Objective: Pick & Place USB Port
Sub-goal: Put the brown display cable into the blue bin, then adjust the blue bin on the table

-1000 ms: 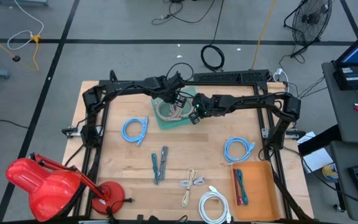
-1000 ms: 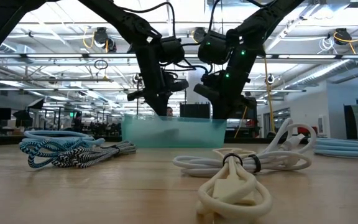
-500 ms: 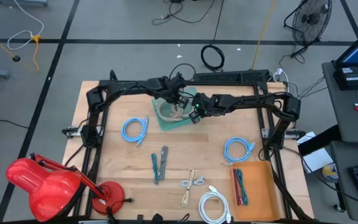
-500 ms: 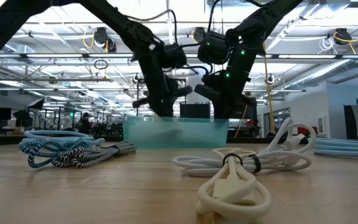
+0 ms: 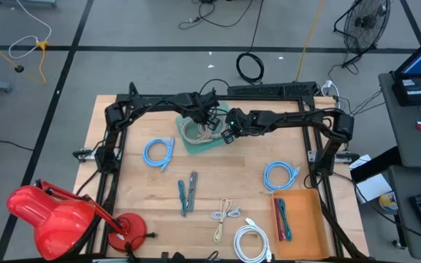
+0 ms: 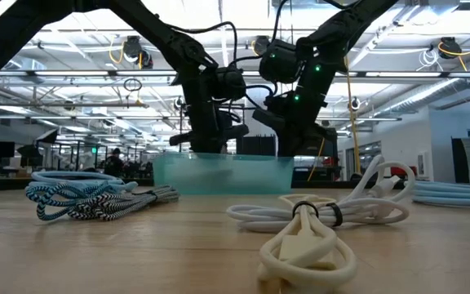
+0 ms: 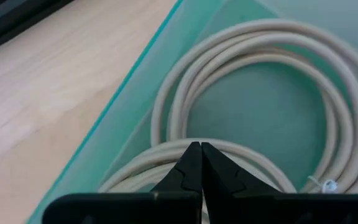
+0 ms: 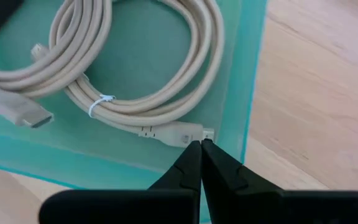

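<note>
**Both grippers shut over the teal tray; beige cable lies inside**

The coiled beige USB cable (image 5: 198, 130) lies inside the translucent teal plastic tray (image 5: 212, 142), which sits on the far middle part of the light wooden table (image 5: 137, 190).

The left gripper (image 7: 201, 149) hangs above the tray with its fingers pressed together and nothing between them; its tips stand over the coil's loops.

The right gripper (image 8: 201, 146) has its fingers together too and holds nothing. Its tips are just beside the cable's plug end (image 8: 188, 133) at the tray's wall. A thin white tie (image 8: 98, 103) binds the coil.

In the low view both arms come down together behind the tray (image 6: 223, 173).
</note>
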